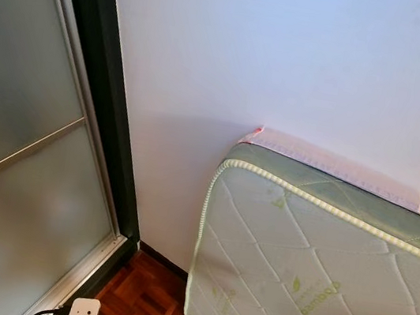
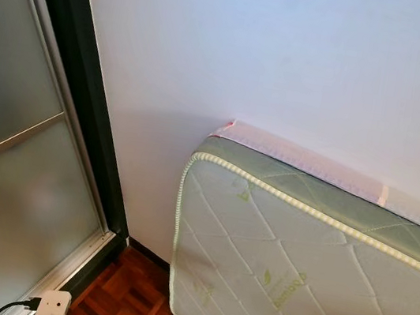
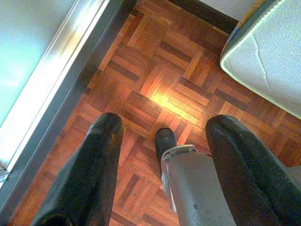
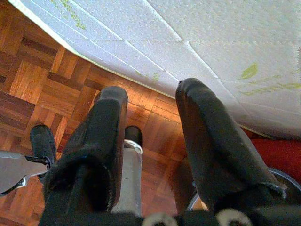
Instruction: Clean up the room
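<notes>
- The mattress (image 1: 312, 270) is the landmark here: it stands on its long edge and leans against the white wall (image 1: 289, 58), its lower corner resting on the parquet floor (image 3: 155, 89).
- No loose clutter can be made out on the floor beside the mattress, so what the cleanup should deal with here cannot be told; a red patch (image 4: 277, 153) shows below the mattress edge, unidentifiable.
- Left end effector (image 3: 162, 155): hanging over the floor, well apart from the mattress corner, fingers spread wide with nothing between them.
- Right end effector (image 4: 150, 117): just beside the mattress's lower edge, fingers parted and empty.
- Risk: in my judgement the robot stands close to the leaning mattress; a forward step or arm swing could nudge it, and a tall slab propped on edge may slide or tip.
- Risk: the right end effector is nearest the mattress, so its fingers could snag the corded piping.
- Risk: the sliding door (image 1: 12, 142), on the far side of the dark frame (image 1: 102, 84) from the mattress, has frosted panels that look like glass; a bump during a turn could mark them.
- Materials: the mattress cover is quilted, dimpled pale fabric with green leaf prints, a sage side band and rounded corners.
- The floor is glossy reddish woodblock in a basket-weave pattern; probably slippery underfoot.
- The door track (image 3: 51, 80) is smooth, bright metal.
</notes>
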You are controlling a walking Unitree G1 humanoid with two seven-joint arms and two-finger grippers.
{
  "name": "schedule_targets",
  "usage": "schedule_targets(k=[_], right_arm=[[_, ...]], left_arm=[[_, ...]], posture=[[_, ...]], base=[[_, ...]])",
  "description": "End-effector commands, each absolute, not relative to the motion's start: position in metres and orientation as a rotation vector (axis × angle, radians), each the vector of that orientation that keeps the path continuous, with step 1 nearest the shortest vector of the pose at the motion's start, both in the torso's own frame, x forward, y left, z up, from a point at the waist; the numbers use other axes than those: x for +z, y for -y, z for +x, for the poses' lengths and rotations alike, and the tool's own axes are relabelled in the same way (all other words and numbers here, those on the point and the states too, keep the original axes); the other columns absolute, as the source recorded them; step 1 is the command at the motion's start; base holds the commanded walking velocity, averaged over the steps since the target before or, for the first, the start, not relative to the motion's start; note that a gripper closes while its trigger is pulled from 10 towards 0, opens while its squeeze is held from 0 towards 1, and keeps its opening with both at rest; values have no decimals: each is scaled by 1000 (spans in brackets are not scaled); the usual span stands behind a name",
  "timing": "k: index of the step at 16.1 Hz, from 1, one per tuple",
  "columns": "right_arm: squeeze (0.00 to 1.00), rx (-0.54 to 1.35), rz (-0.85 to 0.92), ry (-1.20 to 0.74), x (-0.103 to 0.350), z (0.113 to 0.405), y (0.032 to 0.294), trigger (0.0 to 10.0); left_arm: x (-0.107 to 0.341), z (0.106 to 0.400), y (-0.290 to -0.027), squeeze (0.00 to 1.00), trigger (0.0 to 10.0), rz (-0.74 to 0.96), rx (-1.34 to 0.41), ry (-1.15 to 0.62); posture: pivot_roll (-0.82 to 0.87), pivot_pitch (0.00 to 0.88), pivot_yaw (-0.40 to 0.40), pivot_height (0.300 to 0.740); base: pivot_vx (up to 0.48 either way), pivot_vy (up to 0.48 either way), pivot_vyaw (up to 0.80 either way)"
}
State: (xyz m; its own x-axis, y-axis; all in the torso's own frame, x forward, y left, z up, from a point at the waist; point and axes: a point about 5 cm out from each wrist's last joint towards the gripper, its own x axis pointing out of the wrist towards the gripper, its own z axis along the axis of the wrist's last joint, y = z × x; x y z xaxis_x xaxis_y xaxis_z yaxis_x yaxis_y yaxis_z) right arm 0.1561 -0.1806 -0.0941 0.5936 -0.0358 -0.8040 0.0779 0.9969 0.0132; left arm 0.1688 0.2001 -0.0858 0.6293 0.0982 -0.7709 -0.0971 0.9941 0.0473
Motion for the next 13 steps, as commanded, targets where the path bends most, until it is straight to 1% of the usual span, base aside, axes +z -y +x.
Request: schedule_targets(k=[1, 13], right_arm=[[0, -67, 51, -932, -94, 156, 183, 10000], [0, -65, 56, -932, -94, 157, 182, 10000]], left_arm=[[-86, 168, -200, 0, 10000, 12, 109, -887], [-87, 165, -203, 0, 10000, 14, 122, -899]], posture=[[-15, 0, -21, 740], [-7, 0, -22, 740]], base=[[0, 0, 0], [0, 0, 0]])
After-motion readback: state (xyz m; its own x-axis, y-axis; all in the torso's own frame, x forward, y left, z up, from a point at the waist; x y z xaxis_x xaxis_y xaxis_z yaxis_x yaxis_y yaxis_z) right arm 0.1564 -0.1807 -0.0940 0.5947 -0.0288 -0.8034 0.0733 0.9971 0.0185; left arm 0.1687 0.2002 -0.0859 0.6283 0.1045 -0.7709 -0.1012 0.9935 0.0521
